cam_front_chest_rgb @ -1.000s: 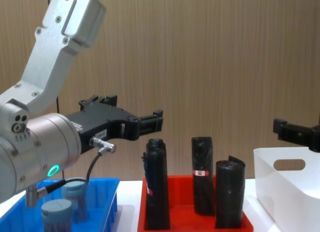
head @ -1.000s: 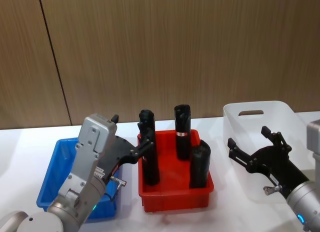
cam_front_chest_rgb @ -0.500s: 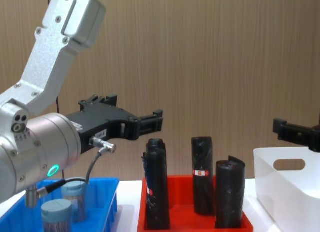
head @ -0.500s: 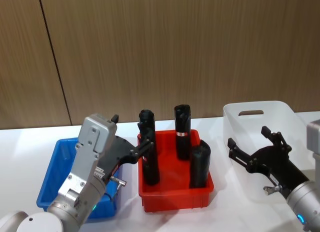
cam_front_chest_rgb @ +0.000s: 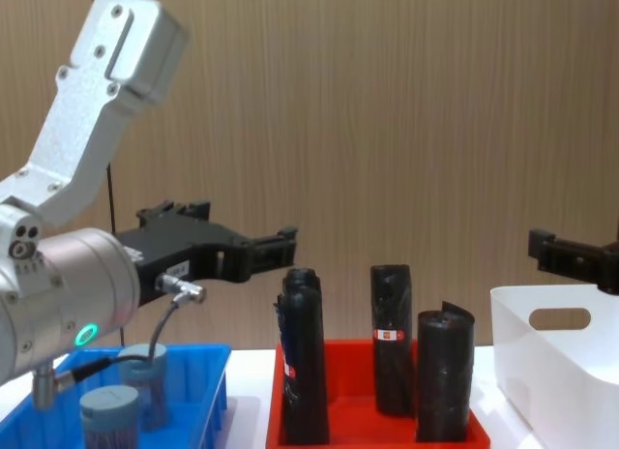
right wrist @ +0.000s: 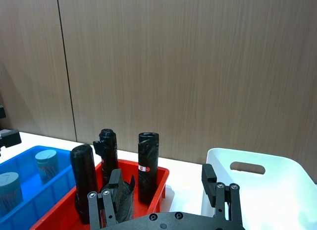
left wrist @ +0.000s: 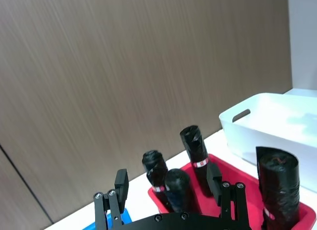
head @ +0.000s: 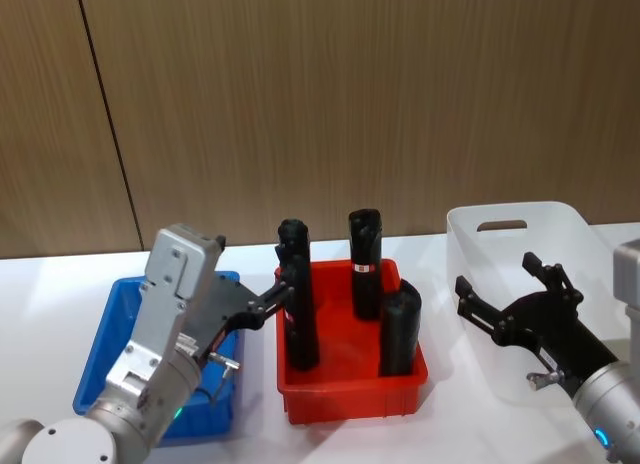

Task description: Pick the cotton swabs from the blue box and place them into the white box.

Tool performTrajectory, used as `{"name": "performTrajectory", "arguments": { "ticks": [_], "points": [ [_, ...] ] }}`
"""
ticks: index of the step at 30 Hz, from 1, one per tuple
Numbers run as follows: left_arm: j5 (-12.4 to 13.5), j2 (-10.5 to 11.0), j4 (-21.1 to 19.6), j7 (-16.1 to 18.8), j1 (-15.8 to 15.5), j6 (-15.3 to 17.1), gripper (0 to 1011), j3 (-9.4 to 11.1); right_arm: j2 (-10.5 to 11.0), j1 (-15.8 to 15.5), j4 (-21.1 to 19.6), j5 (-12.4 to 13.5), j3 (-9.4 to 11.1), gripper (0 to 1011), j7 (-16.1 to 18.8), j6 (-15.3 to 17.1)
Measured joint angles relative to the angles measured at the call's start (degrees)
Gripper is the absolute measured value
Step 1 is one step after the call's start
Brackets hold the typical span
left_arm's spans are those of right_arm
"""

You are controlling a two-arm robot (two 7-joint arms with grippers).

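Two cotton swabs tubs (cam_front_chest_rgb: 145, 372) (cam_front_chest_rgb: 106, 410) with grey-blue lids stand in the blue box (cam_front_chest_rgb: 198, 357), also visible as cotton swabs (right wrist: 47, 162) in the right wrist view. My left gripper (head: 285, 289) hangs open and empty above the gap between the blue box (head: 105, 329) and the red tray, well above the tubs; its fingers (left wrist: 121, 180) are spread wide. My right gripper (head: 497, 274) is open in front of the white box (head: 560, 224), level with the rim, holding nothing.
A red tray (head: 350, 389) with several tall black rolls (head: 366, 259) stands between the two boxes. One roll (cam_front_chest_rgb: 302, 357) rises close under the left gripper. A wood-panel wall closes off the back. The white box (right wrist: 262, 183) looks empty inside.
My left arm has drawn back to the left and its gripper sits slightly lower, nearer the blue box. The right arm and all objects are unmoved.
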Motion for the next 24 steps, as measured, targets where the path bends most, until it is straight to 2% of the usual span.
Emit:
{"name": "performTrajectory", "arguments": {
  "ticks": [6, 8, 13, 24],
  "points": [
    [-2.0, 0.3, 0.2, 0.8, 0.0, 3.6, 1003, -0.9, 0.0, 0.0, 0.0, 0.0, 0.0, 1002, 0.0, 0.0],
    [-2.2, 0.3, 0.2, 0.9, 0.0, 3.9, 1003, -0.9, 0.0, 0.0, 0.0, 0.0, 0.0, 1002, 0.0, 0.0],
    [-4.8, 0.4, 0.1, 3.0, 0.1, 8.2, 1003, -1.7, 0.0, 0.0, 0.0, 0.0, 0.0, 1002, 0.0, 0.0],
    [-10.5, 0.1, 0.5, 8.2, 0.5, 14.3, 1003, -3.3, 0.0, 0.0, 0.0, 0.0, 0.0, 1002, 0.0, 0.0]
  ]
}}
